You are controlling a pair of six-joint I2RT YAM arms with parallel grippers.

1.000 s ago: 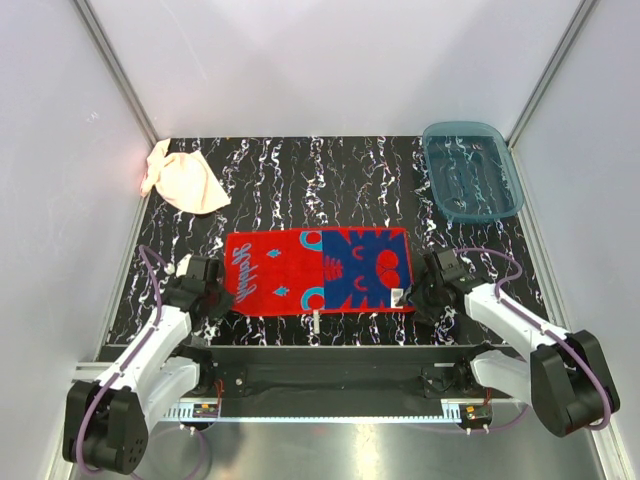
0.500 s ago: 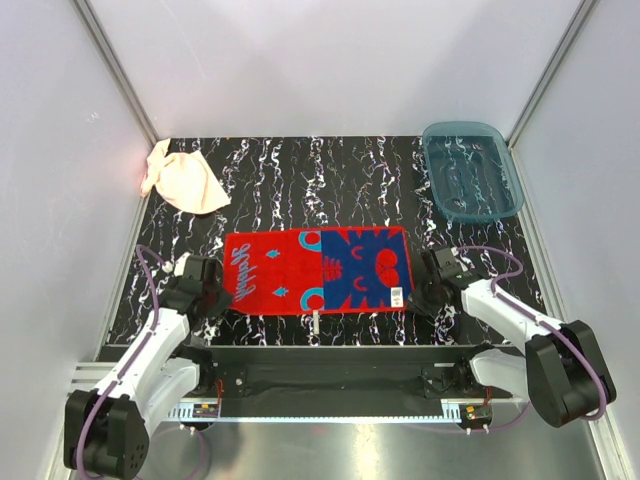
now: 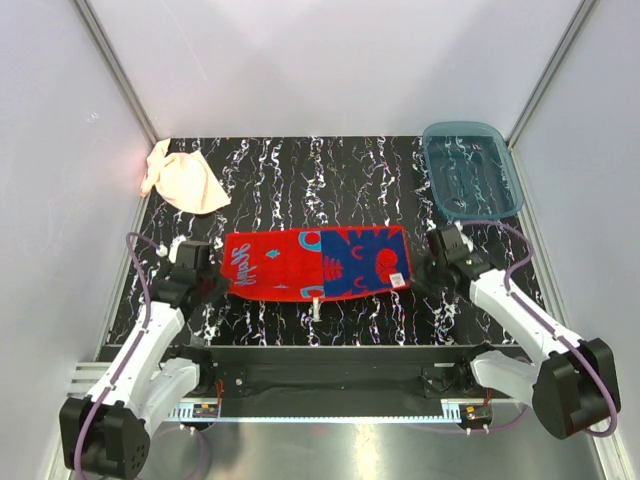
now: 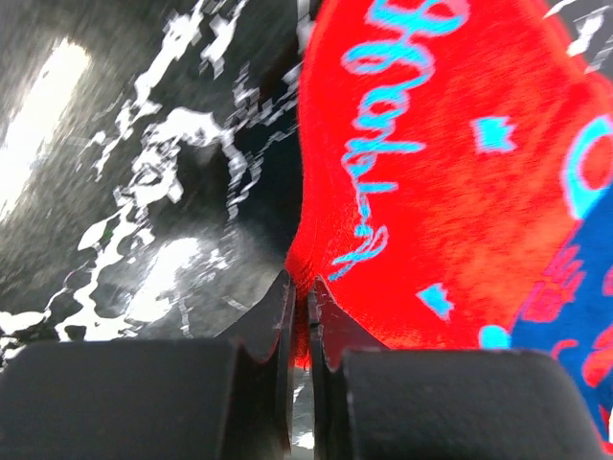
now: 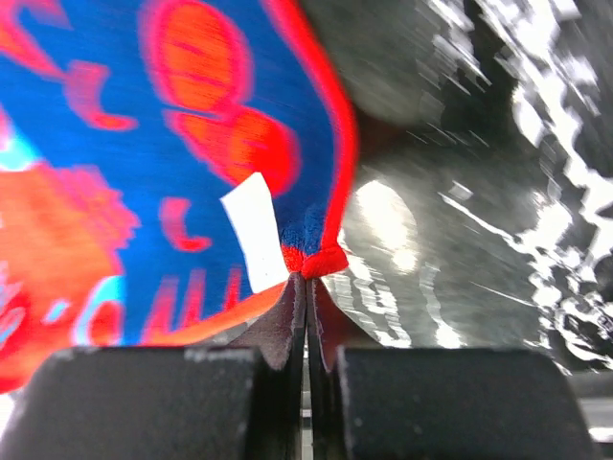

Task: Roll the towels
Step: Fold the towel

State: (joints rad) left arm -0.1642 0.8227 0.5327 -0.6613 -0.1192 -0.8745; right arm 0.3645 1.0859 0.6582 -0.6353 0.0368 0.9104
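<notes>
Glossy black tabletop (image 3: pixel 300 175) with white squiggles is stretching out ahead of the left gripper (image 3: pixel 218 287) and right gripper (image 3: pixel 416 280). Pale walls (image 3: pixel 330 70) are boxing it in beyond and outboard of them, and light is glaring off it just beside the right one.

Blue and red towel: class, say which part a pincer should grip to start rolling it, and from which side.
Probably the two near corners of the blue and red towel, approached from the near edge: it lies spread out, long side left to right, so its hemmed corners are easiest to pinch. The left pincer and right pincer are shut there.
</notes>
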